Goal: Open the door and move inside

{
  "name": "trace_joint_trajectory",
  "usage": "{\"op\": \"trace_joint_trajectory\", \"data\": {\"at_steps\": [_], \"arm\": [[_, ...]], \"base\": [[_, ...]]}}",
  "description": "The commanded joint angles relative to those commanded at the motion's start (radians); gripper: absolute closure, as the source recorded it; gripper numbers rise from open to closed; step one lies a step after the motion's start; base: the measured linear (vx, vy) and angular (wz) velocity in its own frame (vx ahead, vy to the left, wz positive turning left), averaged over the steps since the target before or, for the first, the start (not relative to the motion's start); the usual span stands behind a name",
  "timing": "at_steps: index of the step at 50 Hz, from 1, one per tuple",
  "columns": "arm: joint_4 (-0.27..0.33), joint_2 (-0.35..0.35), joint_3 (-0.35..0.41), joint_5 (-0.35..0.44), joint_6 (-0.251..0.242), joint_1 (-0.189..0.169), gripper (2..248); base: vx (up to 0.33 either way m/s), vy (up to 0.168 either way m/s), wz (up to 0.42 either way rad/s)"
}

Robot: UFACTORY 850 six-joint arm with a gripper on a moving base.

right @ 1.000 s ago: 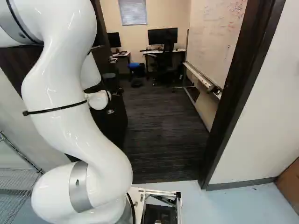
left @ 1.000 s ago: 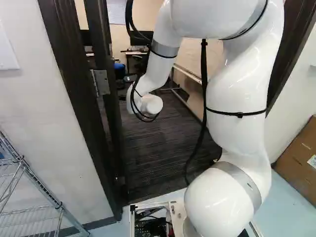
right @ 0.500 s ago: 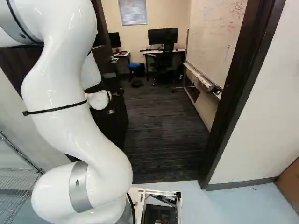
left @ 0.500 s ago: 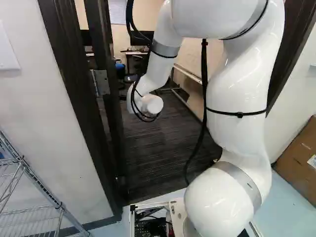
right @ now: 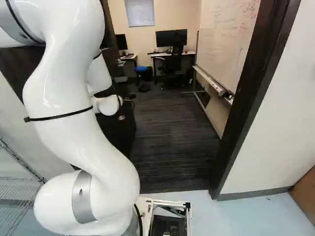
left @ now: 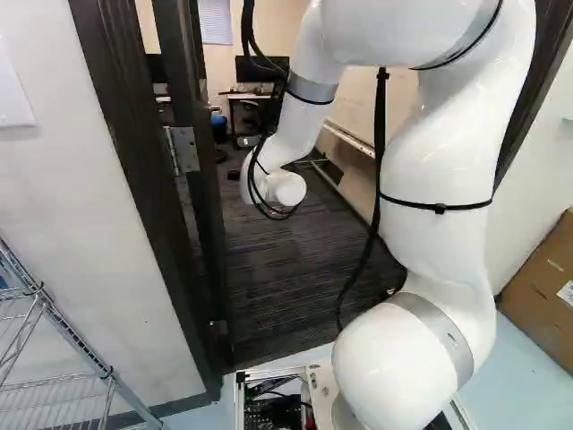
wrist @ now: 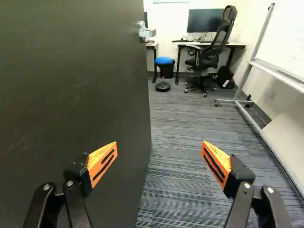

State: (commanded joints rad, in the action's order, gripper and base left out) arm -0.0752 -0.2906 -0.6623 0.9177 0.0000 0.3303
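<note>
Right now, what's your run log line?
dark door: open | black gripper with orange pads: open, empty | white arm: at dark doorway | pale base: outside

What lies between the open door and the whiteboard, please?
A stretch of striped carpet lies between the door and the whiteboard, as the wrist view shows.

Two base views behind robot arm (left: 439, 161), angled down through doorway (right: 252, 93), wrist view close beside door (wrist: 71, 85), facing desk (wrist: 236, 46), all sharing whiteboard (wrist: 287, 45)

Arm's wrist (left: 274, 183) now farther right of the door (left: 207, 197) in the left base view
</note>
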Motion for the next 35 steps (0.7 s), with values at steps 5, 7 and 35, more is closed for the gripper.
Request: {"op": "trace_joint_trajectory", "data": {"at_steps": [5, 7, 35], "arm": [[0.000, 0.007, 0.008, 0.000, 0.000, -0.014, 3], [0.000, 0.009, 0.011, 0.000, 0.000, -0.020, 3], [0.005, 0.047, 0.049, -0.003, 0.000, -0.043, 3]], "base": [[0.000, 0.000, 0.000], [0.000, 0.000, 0.000], [0.000, 0.000, 0.000]]}}
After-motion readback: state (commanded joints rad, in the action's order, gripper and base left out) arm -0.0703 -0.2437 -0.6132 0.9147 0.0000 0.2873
